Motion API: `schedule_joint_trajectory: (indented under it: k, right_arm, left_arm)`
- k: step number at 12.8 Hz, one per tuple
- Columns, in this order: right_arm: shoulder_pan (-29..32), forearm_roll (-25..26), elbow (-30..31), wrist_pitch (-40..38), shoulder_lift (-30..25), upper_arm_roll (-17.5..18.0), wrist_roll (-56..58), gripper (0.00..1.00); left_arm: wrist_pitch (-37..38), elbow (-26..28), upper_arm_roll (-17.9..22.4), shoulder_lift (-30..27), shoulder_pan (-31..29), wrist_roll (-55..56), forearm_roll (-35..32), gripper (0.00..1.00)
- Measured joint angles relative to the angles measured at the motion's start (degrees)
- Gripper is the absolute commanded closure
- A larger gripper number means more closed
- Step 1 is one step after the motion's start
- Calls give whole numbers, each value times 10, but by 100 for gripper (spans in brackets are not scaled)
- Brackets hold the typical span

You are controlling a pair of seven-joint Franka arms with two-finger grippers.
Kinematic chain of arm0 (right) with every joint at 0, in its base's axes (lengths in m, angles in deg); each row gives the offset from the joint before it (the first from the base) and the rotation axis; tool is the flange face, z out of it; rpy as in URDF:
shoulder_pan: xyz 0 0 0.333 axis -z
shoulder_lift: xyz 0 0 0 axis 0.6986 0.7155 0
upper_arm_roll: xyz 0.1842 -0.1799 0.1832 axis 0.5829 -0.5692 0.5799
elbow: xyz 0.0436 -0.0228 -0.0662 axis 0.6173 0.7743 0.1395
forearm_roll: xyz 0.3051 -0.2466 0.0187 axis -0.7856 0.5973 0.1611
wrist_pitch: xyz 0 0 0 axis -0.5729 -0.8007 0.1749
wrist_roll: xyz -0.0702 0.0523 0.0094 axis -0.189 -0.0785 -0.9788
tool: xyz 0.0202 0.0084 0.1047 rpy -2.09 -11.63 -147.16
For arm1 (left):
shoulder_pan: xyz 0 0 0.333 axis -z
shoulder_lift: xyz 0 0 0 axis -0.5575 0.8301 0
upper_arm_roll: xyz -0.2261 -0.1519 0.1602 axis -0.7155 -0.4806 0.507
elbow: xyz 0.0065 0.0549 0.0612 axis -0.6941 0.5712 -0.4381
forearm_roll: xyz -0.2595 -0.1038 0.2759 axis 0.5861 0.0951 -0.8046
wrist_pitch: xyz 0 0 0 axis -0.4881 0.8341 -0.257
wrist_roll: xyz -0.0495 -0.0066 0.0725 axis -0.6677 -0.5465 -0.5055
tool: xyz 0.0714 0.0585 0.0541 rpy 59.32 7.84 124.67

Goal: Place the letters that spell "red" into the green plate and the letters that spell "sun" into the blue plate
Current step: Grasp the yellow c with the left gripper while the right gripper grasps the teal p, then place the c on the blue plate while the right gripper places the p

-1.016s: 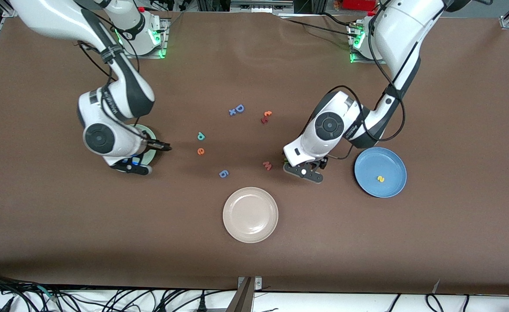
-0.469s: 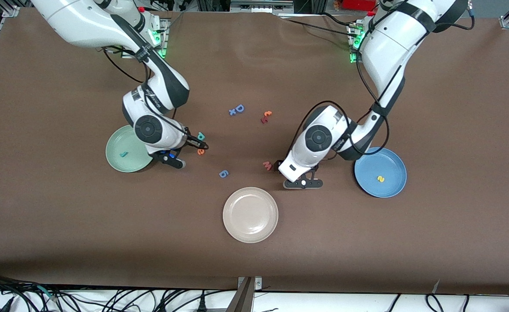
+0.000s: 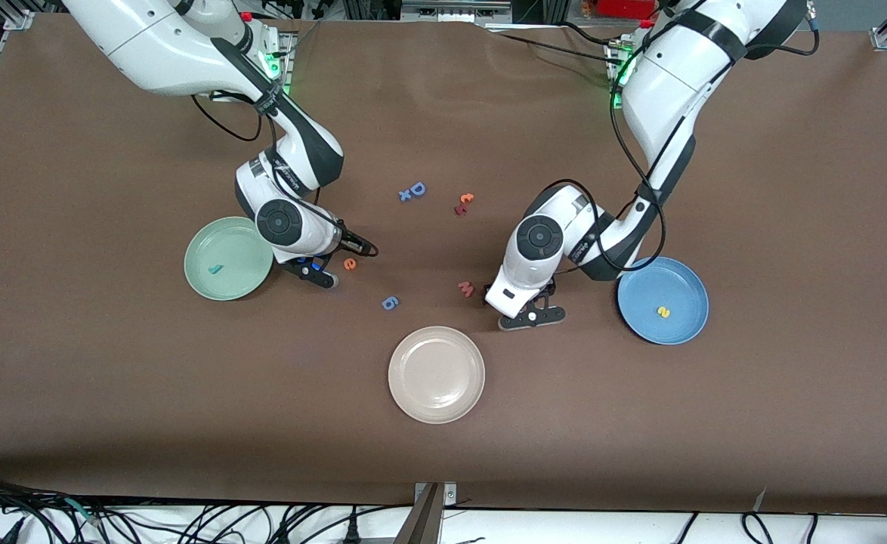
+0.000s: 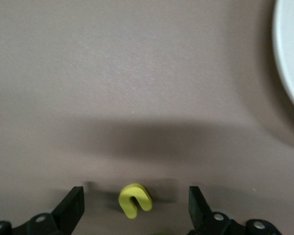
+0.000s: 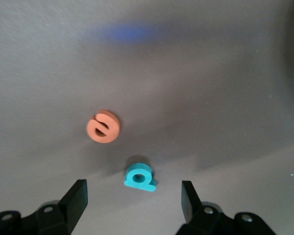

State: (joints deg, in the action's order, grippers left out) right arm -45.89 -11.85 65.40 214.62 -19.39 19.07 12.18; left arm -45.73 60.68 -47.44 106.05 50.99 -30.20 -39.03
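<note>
The green plate [image 3: 245,245] holds the teal "r" [image 3: 217,268]. Beside it, my right gripper [image 3: 341,261] is open and low over the table, with the teal "d" [image 5: 140,177] lying loose between its fingers [image 5: 78,196]. The orange "e" [image 3: 350,264] lies just past them. The blue plate [image 3: 678,281] holds the yellow "s" [image 3: 663,311]. My left gripper [image 3: 517,301] is open between the blue plate and the pink "w". The yellow "u" [image 4: 135,199] lies untouched on the table between its fingers [image 4: 74,200]; the hand hides it in the front view.
A cream-white plate [image 3: 436,374] sits nearest the front camera, its rim [image 4: 290,58] showing in the left wrist view. A pink "w" [image 3: 465,289], a blue "6" piece [image 3: 389,303], a blue "D" [image 3: 413,190] and a red-and-orange pair [image 3: 464,202] lie mid-table.
My right arm has swung from over the green plate toward mid-table, to sit over the "d" and "e". My left gripper has shifted slightly and turned, coming down low by the "w".
</note>
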Motion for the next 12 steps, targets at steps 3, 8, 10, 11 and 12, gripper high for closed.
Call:
schedule_joint_trajectory:
  k: [3, 8, 10, 11, 12]
  right_arm:
    - [0, 0, 13, 1, 2, 0, 0, 20]
    - [0, 0, 20, 19, 7, 0, 0, 47]
    - [0, 0, 22, 25, 10, 0, 0, 58]
    - [0, 0, 22, 29, 10, 0, 0, 62]
    - [0, 0, 22, 32, 10, 1, 0, 72]
  left_arm:
    - [0, 5, 0, 0, 1, 22, 0, 65]
    - [2, 7, -3, -1, 2, 29, 0, 100]
    - [47, 3, -3, -9, 0, 27, 0, 100]
    - [90, -2, -3, -22, -5, 12, 0, 100]
    - [132, -4, -3, -41, -16, -21, 0, 100]
